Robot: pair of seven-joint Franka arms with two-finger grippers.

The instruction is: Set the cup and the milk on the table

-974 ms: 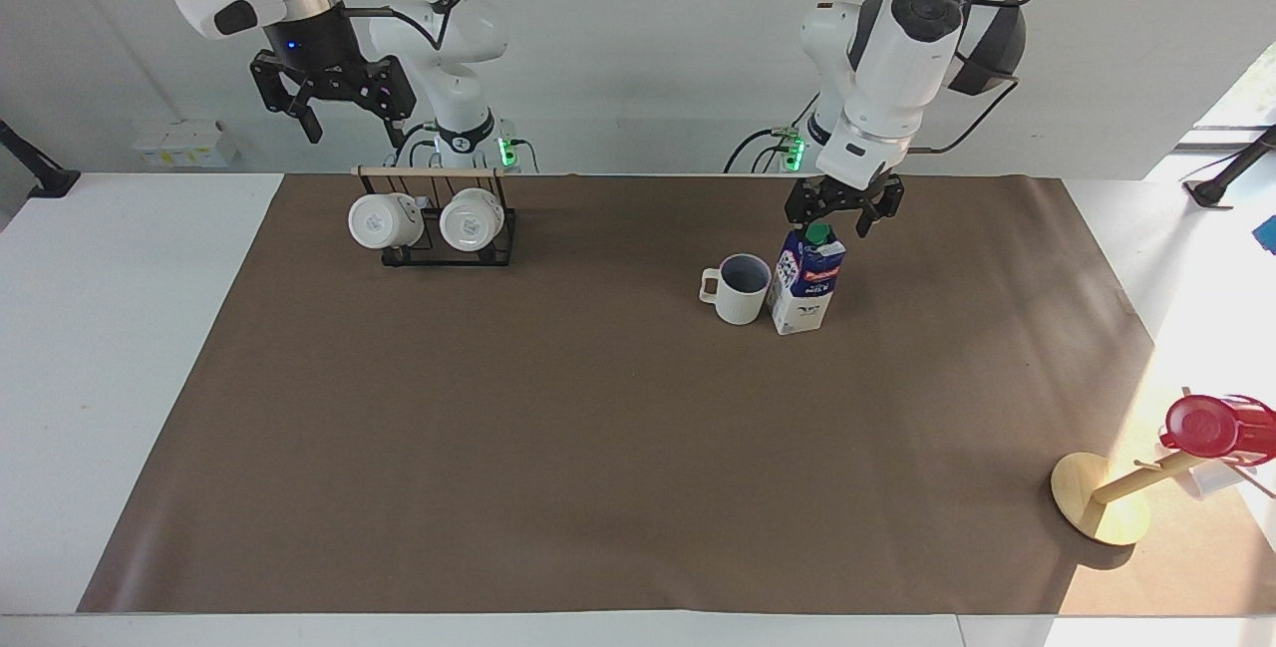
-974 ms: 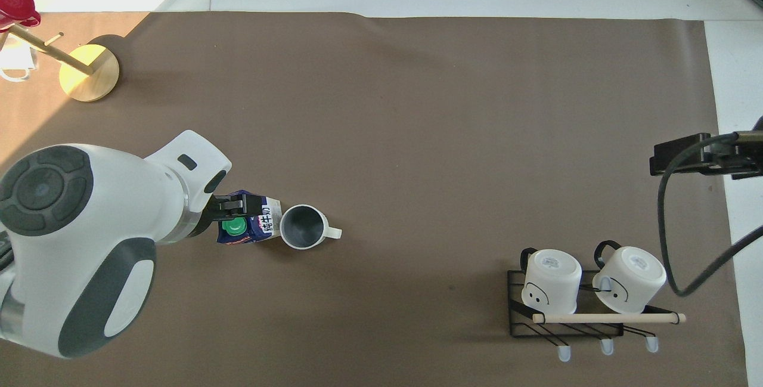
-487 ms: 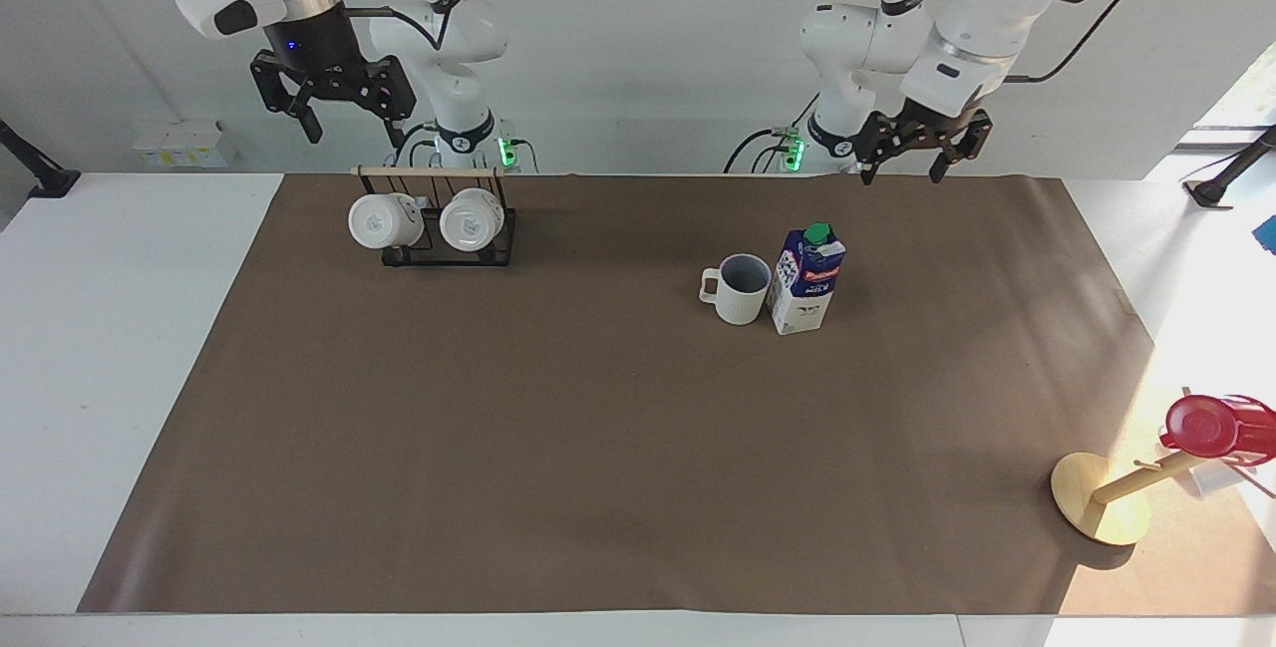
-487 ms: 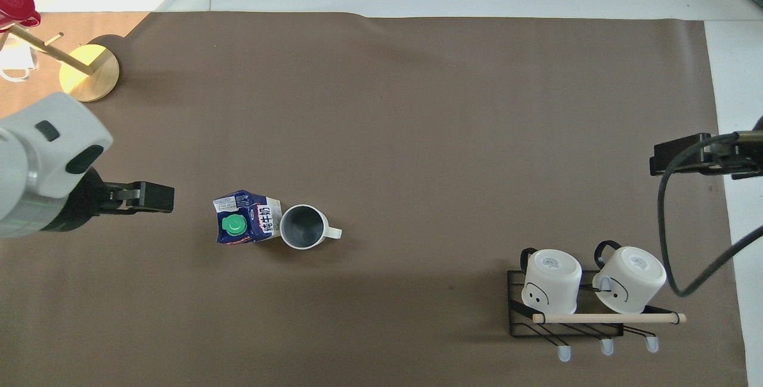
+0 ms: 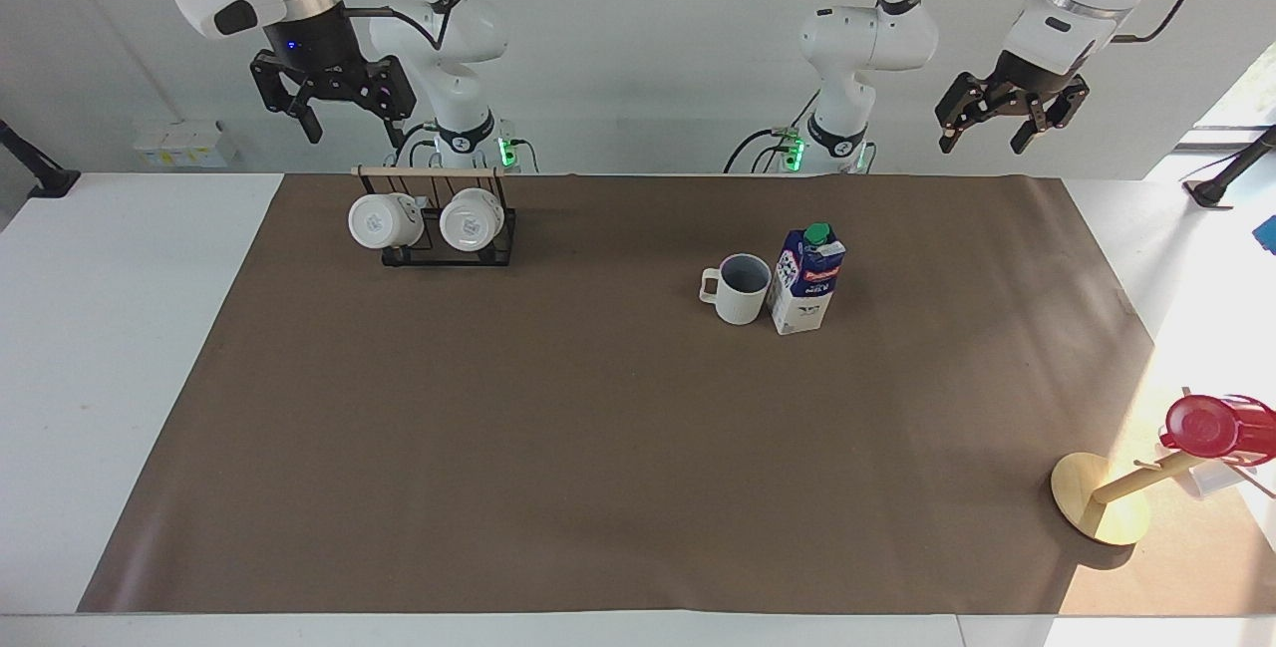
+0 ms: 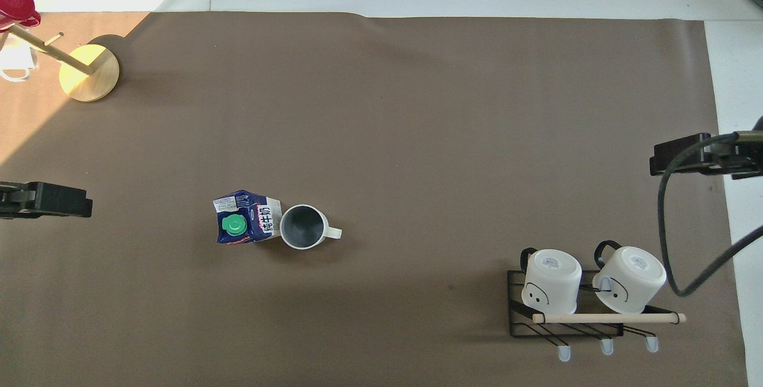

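The cream-white cup (image 5: 739, 290) (image 6: 302, 227) stands upright on the brown sheet of the table (image 5: 558, 448) (image 6: 417, 136), handle toward the right arm's end. The blue and white milk carton (image 5: 805, 280) (image 6: 245, 226) with its green cap stands upright right beside it, toward the left arm's end. My left gripper (image 5: 1000, 126) (image 6: 45, 200) is open and empty, raised high over the table's edge at the left arm's end, well apart from the carton. My right gripper (image 5: 334, 109) (image 6: 694, 155) is open and empty, raised above the mug rack, waiting.
A black wire rack (image 5: 449, 228) (image 6: 566, 309) with a wooden rod holds two glossy white mugs near the right arm's base. A wooden stand (image 5: 1102, 497) (image 6: 86, 71) carries a shiny red cup (image 5: 1211, 425) (image 6: 15, 2) at the corner farthest from the robots at the left arm's end.
My left gripper let go of the milk carton's top, rose and swung away toward the left arm's end of the table. The carton and cup stayed put. The right arm has not moved.
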